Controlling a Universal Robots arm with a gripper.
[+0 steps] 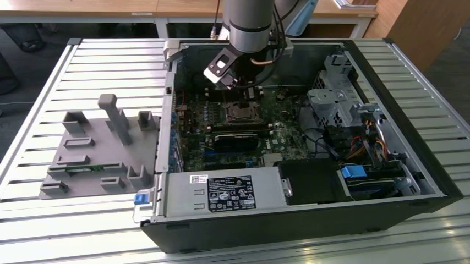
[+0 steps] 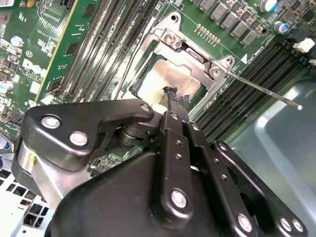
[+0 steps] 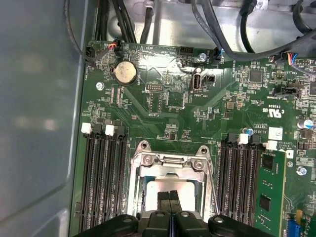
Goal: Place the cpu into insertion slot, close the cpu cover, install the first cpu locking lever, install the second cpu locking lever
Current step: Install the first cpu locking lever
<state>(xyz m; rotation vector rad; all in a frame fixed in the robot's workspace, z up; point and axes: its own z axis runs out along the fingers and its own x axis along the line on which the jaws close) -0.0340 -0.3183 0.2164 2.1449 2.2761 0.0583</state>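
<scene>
One cpu sits beneath one cpu cover.

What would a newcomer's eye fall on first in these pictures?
First comes the open computer case on the slatted table, with the robot arm reaching down into it. In both wrist views the gripper, fingers together, is at the silvery cpu, which is framed by the cpu cover. In the second wrist view a thin locking lever sticks out beside the cover.
</scene>
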